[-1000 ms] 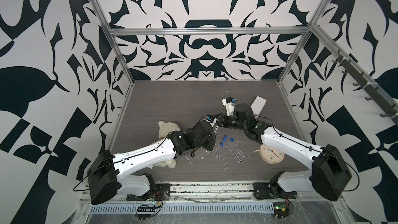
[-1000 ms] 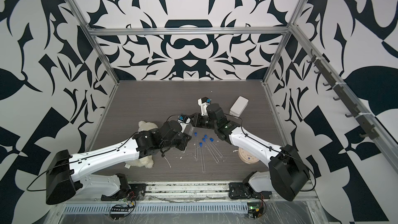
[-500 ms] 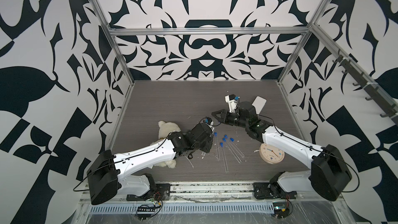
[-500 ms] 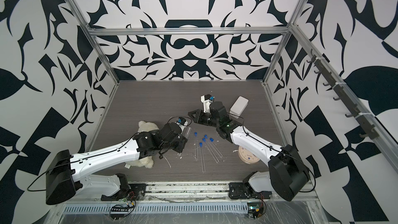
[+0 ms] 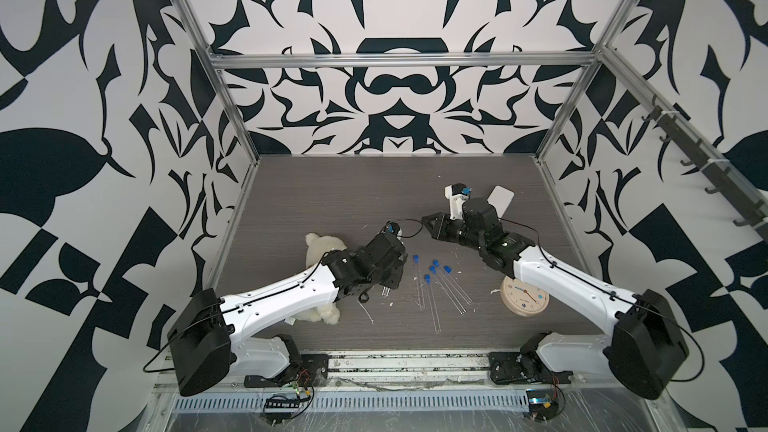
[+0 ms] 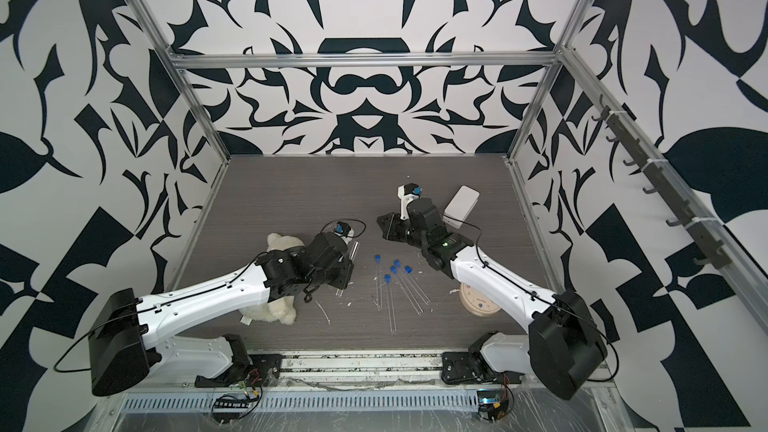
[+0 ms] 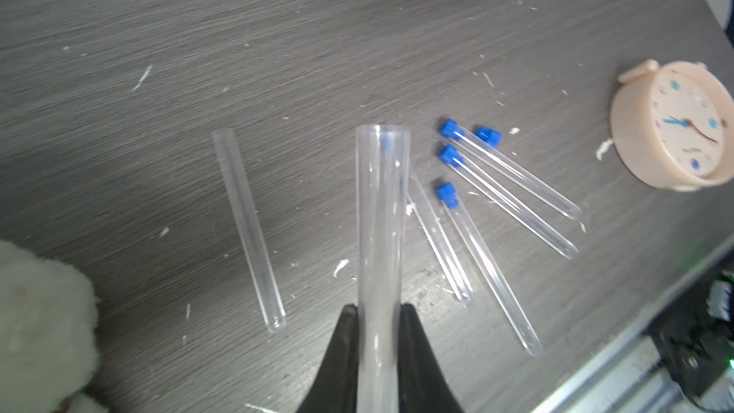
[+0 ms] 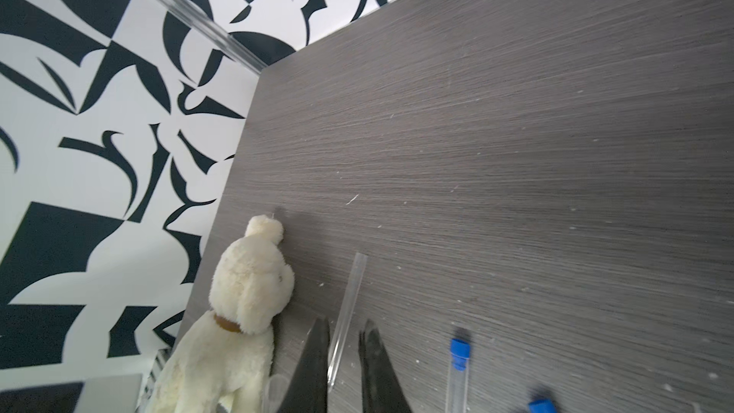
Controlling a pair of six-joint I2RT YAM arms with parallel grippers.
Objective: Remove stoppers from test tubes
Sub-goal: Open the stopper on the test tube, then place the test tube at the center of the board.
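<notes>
Desk (image 5: 374,184) bare across far half save white box at right; left end effector (image 7: 379,309) clamps uncapped test tube (image 7: 381,212), right end effector (image 8: 345,323) narrowly apart.

Bright, even, soft-shadowed light; motion blur on stoppers (image 8: 459,351) in right wrist view.

Grey table (image 5: 332,193): test tubes (image 5: 433,305), stoppers (image 5: 447,270), plush dog (image 5: 320,245), clock (image 5: 524,296)

Test tubes (image 7: 381,212) clear, glossy; table (image 7: 278,33) matt woodgrain; dog (image 8: 246,292) plush.
</notes>
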